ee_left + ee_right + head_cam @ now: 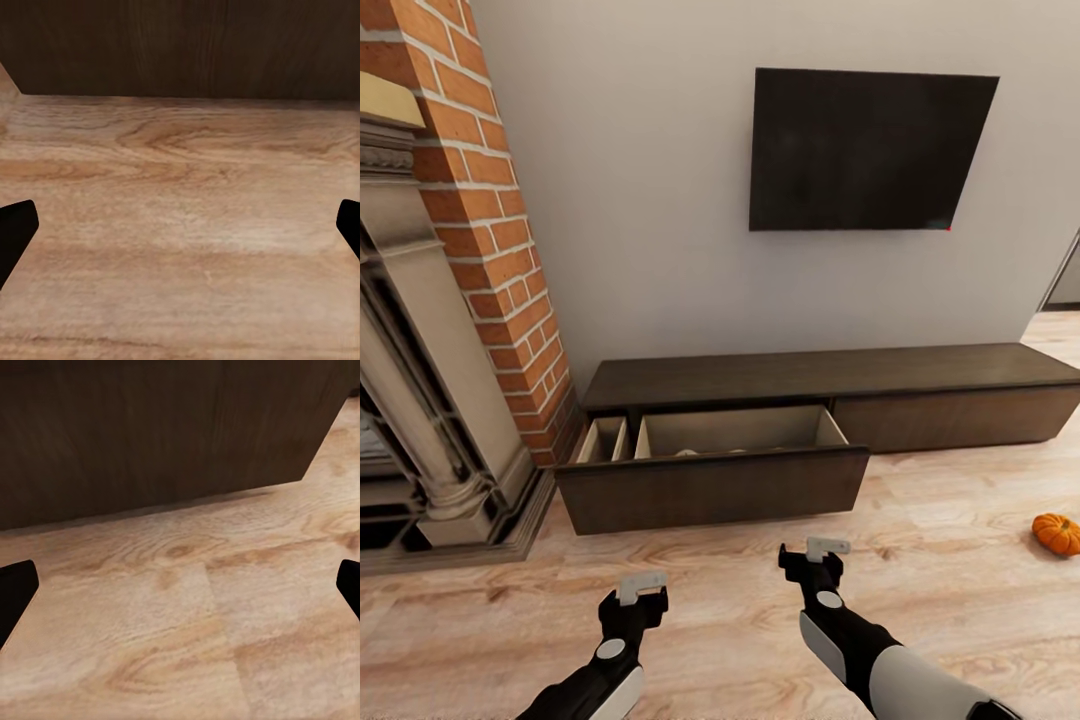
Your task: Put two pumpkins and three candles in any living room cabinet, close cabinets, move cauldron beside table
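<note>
The long dark-brown cabinet (830, 375) stands against the wall, and its left pull-out front (715, 490) is drawn open, showing the lighter wooden interior. Two pale rounded tops (686, 452) just peek over that front; too little shows to name them. One orange pumpkin (1057, 533) lies on the wooden floor at the far right. My left gripper (632, 600) and right gripper (810, 562) hover low over the floor, a short way before the open front, both open and empty. The dark front (180, 45) also fills the far side of the left wrist view, and the front (150, 435) that of the right wrist view.
A brick column (490, 200) and a stone fireplace (420, 400) stand left of the cabinet, with the hearth step reaching onto the floor. A black television (865, 150) hangs above. A doorway (1065, 280) opens at the right. Wooden floor (920, 540) stretches toward the pumpkin.
</note>
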Robot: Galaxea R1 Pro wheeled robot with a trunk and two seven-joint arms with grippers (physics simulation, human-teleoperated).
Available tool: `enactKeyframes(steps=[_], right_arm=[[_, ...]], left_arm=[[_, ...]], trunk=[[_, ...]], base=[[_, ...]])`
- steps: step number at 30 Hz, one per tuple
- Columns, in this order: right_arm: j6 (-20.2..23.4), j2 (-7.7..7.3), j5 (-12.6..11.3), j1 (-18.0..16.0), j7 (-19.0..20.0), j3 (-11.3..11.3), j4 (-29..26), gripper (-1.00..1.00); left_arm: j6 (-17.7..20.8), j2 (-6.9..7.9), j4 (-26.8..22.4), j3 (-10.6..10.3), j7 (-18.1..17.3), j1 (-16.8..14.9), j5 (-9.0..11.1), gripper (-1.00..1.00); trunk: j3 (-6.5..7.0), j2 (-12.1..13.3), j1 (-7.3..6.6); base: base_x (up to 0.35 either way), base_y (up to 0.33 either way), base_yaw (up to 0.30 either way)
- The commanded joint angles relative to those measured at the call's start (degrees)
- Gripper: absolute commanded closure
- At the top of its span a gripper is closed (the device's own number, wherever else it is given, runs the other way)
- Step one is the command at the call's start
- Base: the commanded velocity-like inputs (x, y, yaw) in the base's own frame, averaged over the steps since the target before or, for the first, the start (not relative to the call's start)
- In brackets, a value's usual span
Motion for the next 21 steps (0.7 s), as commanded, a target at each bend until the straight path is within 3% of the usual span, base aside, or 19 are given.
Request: enactKeyframes(steps=[1,8,21], right_arm=[[-0.94,0.02,-0.57,-0.06,-0.25,0.52,-0.01,-1.00],[-3.97,0.05,-0.51,-0.07,-0.16,0.64,-0.05,-1.00],[-4.30,0.06,-0.58,-0.07,-0.14,0.57,-1.89,-1.00]], left_arm=[[-0.40,0.11,-0.15,-0.46,0.39,-0.08,0.54,-1.00],[0.40,0.19,-1.18,-0.36,0.55,-1.32,0.56,-1.00],[0.90,0.14,-1.46,-0.26,0.40,-3.23,1.04,-1.00]], trunk=[[-0.24,-0.44,0.22],[-1.49,-3.25,1.75],[-3.83,-8.46,4.61]], base=[[0.000,0.000,0.000],[0.000,0.000,0.000],[0.000,0.000,0.000]])
